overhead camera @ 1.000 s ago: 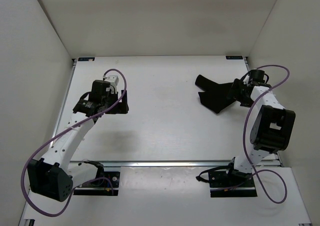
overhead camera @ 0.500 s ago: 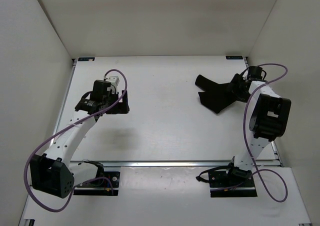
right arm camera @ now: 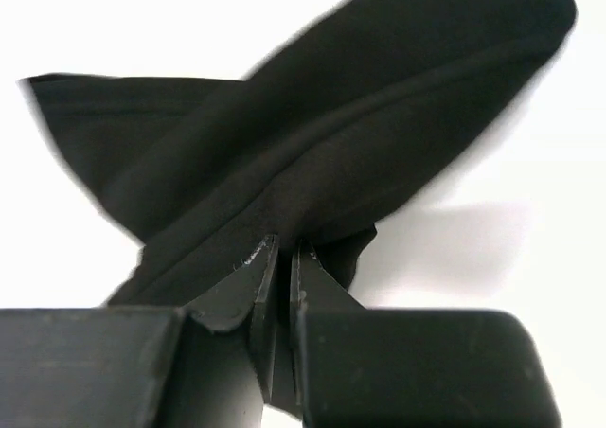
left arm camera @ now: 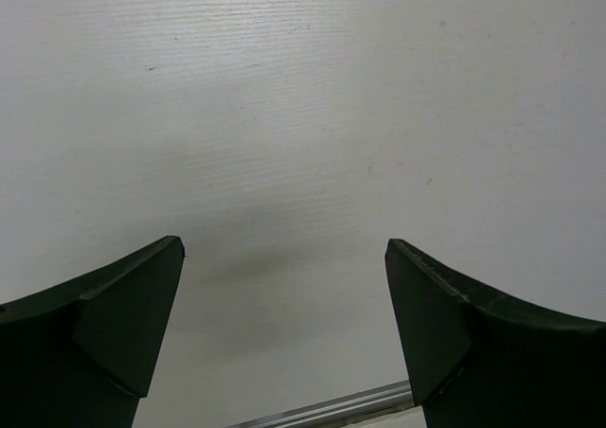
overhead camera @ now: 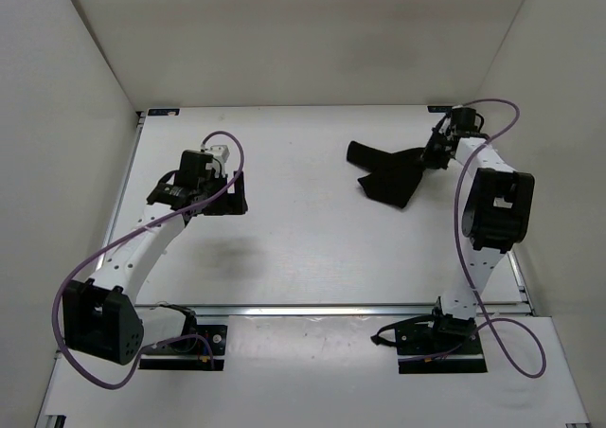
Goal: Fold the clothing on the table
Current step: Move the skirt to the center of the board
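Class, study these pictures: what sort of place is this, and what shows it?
Likely a robotics lab test cell: a white table enclosed by plain white walls, two cabled robot arms mounted at its near edge, and black clothing to practise on.

The top view looks down over the whole table from above its near edge. The wrist views sit close, and the right one shares the clothing.

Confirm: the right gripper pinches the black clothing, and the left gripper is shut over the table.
Wrong on one count: the left gripper is open, not shut, over the table, per the left wrist view. The right gripper does pinch the clothing.
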